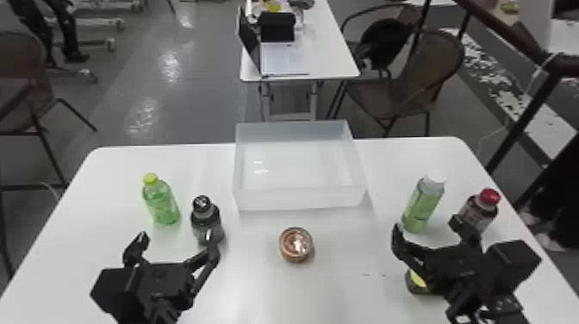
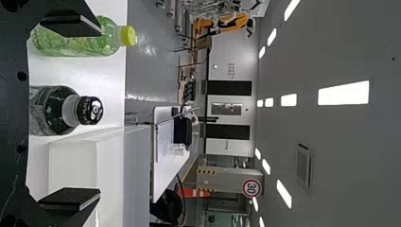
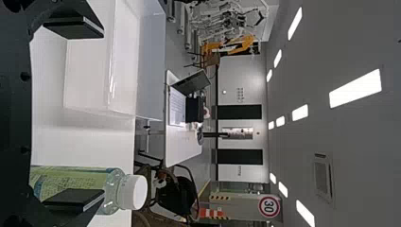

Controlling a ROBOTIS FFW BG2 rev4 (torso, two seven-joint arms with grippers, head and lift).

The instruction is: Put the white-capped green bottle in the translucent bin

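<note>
The white-capped green bottle stands upright on the table's right side, just beyond my right gripper, which is open. In the right wrist view the bottle lies partly behind one finger of that gripper, with nothing held. The translucent bin sits at the table's far middle, left of the bottle. At the left, my left gripper is open and near the black-capped bottle; the left wrist view shows this gripper with its fingers wide apart.
A yellow-capped green bottle and a black-capped dark bottle stand at left. A round can sits before the bin. A red-capped bottle is at right, and a dark item with a yellow top lies partly under the right arm.
</note>
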